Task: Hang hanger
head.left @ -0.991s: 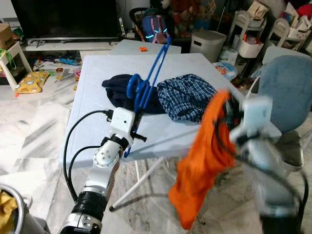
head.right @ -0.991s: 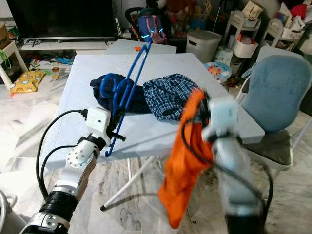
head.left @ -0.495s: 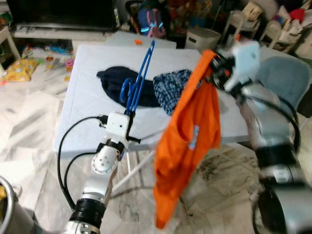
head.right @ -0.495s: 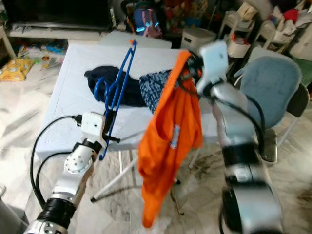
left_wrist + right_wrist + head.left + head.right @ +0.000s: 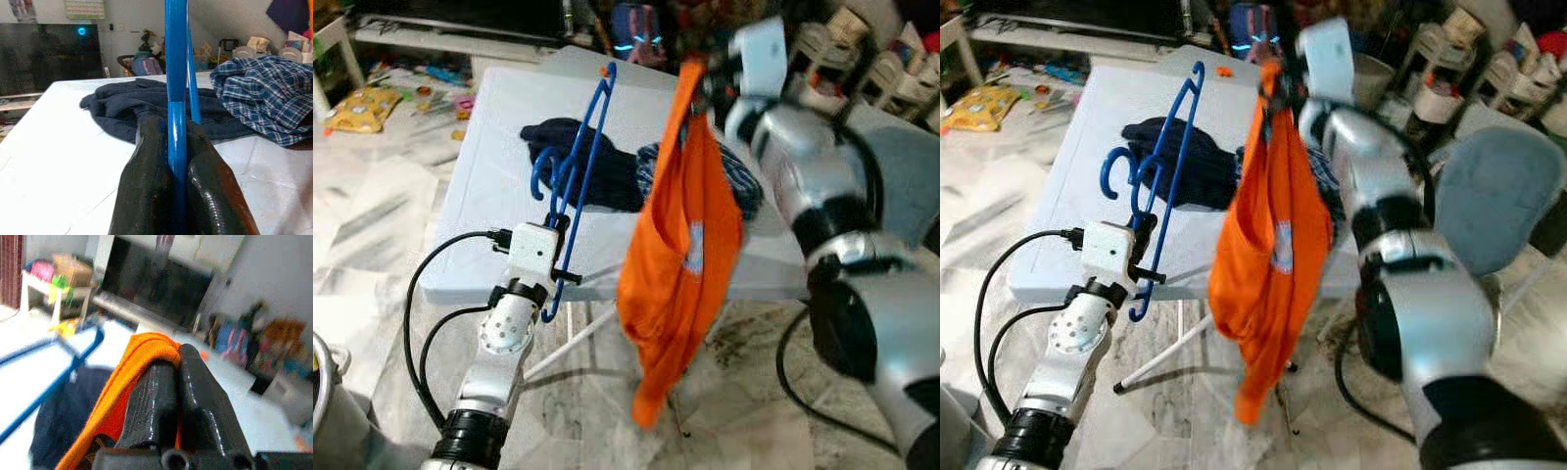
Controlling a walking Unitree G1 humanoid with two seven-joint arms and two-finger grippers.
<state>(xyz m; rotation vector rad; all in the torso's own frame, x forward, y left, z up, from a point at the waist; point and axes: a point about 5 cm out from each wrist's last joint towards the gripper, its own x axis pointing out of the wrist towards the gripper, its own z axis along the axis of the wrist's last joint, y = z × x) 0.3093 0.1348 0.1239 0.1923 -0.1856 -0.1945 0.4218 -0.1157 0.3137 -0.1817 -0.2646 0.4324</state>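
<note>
So the left hand [image 5: 177, 147] has its two black fingers pinched tight on the bar of the blue hanger [image 5: 578, 171], holding it up on a slant over the near edge of the tabletop [image 5: 475, 225], hook end curling toward the dark navy garment [image 5: 597, 176]. The right hand [image 5: 171, 377] is clamped on a fold of the orange shirt [image 5: 680, 264], up high just past the top end of the hanger, so the shirt hangs down in a long drape beside the hanger and below the tabletop edge.

What I'd worry about: the shirt is only held by one bunched fold, so the neck opening isn't spread at all. Threading the hanger arm in could just push the cloth aside or snag a sleeve instead. The hanger is also gripped on a thin bar, so any sideways tug from the fabric could probably twist it in the fingers. And the shirt's low end dangles near the floor [image 5: 372, 245], easy to drag.

Clutter-wise, the plaid cloth [image 5: 266, 93] lies right next to the navy garment behind the hanger, so a low swing could catch either one. The blue-grey chair [image 5: 1498, 196] sits close on the far side of the right arm, which limits room to swing out that way.
</note>
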